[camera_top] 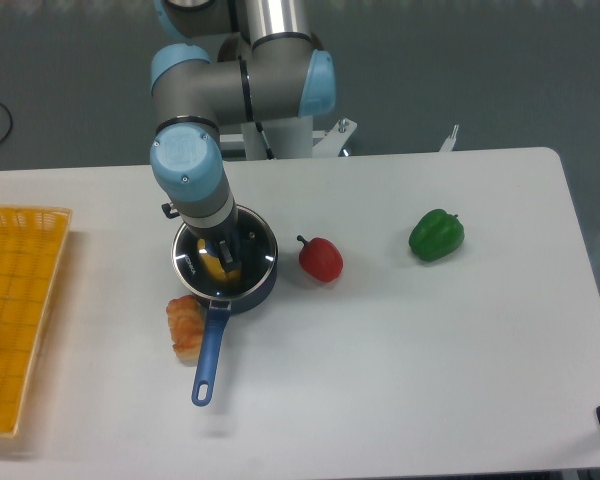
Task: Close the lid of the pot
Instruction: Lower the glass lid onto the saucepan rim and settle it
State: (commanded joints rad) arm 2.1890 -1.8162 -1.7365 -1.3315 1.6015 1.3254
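Note:
The pot stands on the white table left of centre, its long blue handle pointing toward the front edge. The pot lid, glass with a silver rim, lies level over the pot's mouth, on it or just above it. A yellow item shows through the glass inside the pot. My gripper reaches straight down onto the lid's centre. Its fingers stand close together around the knob, which is hidden under them.
An orange food piece lies against the pot's front left, beside the handle. A red pepper sits just right of the pot, and a green pepper farther right. A yellow basket stands at the left edge.

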